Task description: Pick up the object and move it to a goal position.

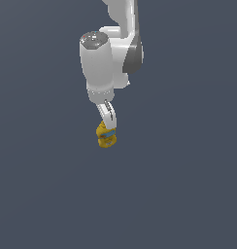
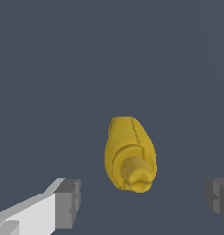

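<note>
The object (image 1: 106, 138) is a small yellow bottle-like item with a blue band, on the dark grey floor below the white arm. In the wrist view it (image 2: 130, 153) shows from above, pointed top toward the camera, lying between the two fingers. My gripper (image 1: 109, 125) is directly over it, fingertips reaching down to its upper part. In the wrist view the gripper (image 2: 142, 201) is open: one finger (image 2: 68, 204) and the other finger (image 2: 218, 198) stand wide apart on either side of the object, not touching it.
A flat, dark grey floor (image 1: 188, 185) surrounds the object. The arm's white wrist and link (image 1: 103, 58) hang above it.
</note>
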Tool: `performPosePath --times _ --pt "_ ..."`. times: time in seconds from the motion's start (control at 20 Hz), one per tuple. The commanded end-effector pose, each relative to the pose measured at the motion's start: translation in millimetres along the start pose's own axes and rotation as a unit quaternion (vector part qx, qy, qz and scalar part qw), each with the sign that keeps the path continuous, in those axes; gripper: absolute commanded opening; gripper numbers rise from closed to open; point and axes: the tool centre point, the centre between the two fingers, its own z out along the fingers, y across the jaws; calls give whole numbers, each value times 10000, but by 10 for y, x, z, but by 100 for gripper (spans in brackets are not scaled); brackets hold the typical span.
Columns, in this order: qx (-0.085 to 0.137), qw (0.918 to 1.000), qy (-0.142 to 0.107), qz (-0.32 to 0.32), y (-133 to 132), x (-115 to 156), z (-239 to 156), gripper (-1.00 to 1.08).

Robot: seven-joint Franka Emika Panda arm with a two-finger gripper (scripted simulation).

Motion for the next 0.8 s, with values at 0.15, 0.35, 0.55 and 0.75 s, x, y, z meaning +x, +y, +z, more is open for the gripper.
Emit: performPosePath --times 0.15,0.35,0.55,0.75 --pt "-5 10000 -1 11 11 -5 255 100" --pt "-4 10000 -1 18 8 -2 376 100" --pt "-4 10000 -1 18 1 0 402 -100" --pt "-4 10000 -1 18 1 0 402 -100"
